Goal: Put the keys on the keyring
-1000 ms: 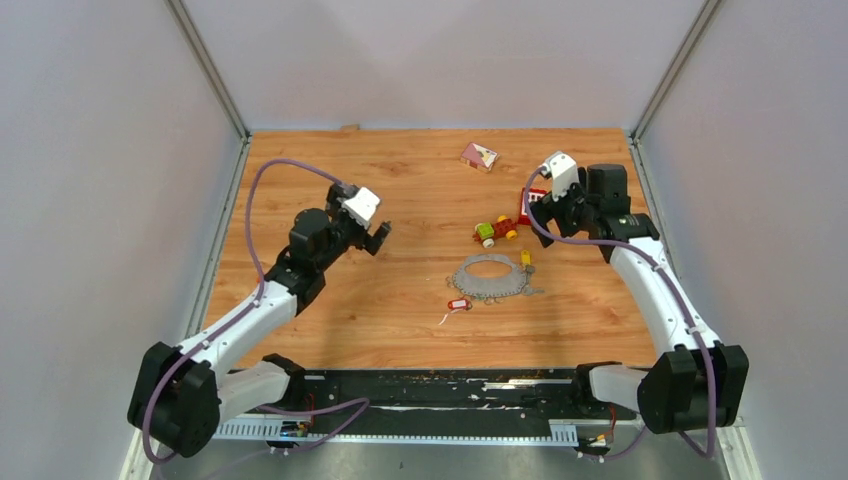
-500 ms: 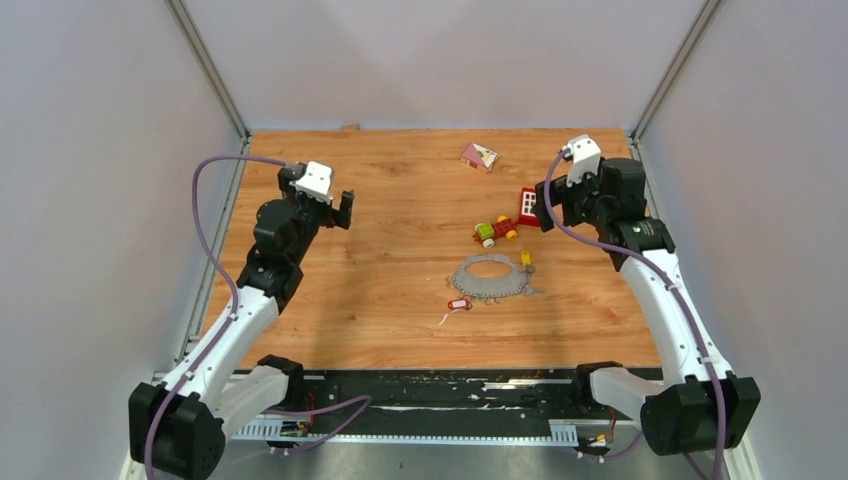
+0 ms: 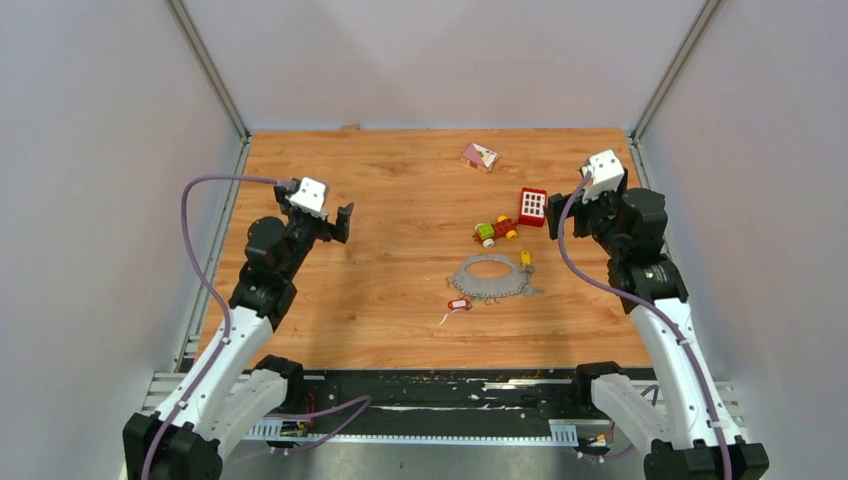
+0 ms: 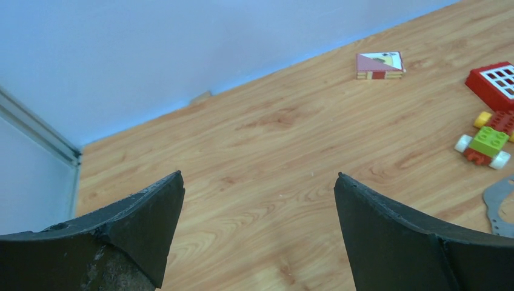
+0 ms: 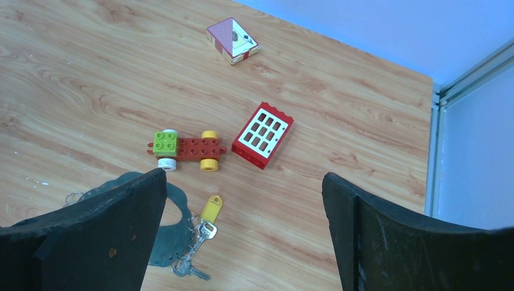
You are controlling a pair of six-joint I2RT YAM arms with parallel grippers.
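Note:
The keyring (image 3: 490, 277), a flat grey loop, lies on the wooden table right of centre. A key with a yellow tag (image 3: 526, 258) lies against its right edge. In the right wrist view the yellow tag (image 5: 211, 208) and silvery keys (image 5: 203, 233) touch the loop's rim (image 5: 171, 242), which my finger partly hides. A key with a red tag (image 3: 459, 304) lies just off the loop's near left edge. My left gripper (image 3: 343, 222) (image 4: 259, 176) is open and empty, far left of the loop. My right gripper (image 3: 560, 215) (image 5: 243, 174) is open and empty, above and right of it.
A green-yellow-red toy car (image 3: 497, 231) and a red block with a white grid (image 3: 533, 207) lie just behind the keyring. A small card box (image 3: 479, 156) lies near the back wall. Metal rails and grey walls border the table's sides.
Both arms have drawn back from the middle. The left gripper moved left and the right gripper moved right, away from the red block. The keys and keyring have not moved.

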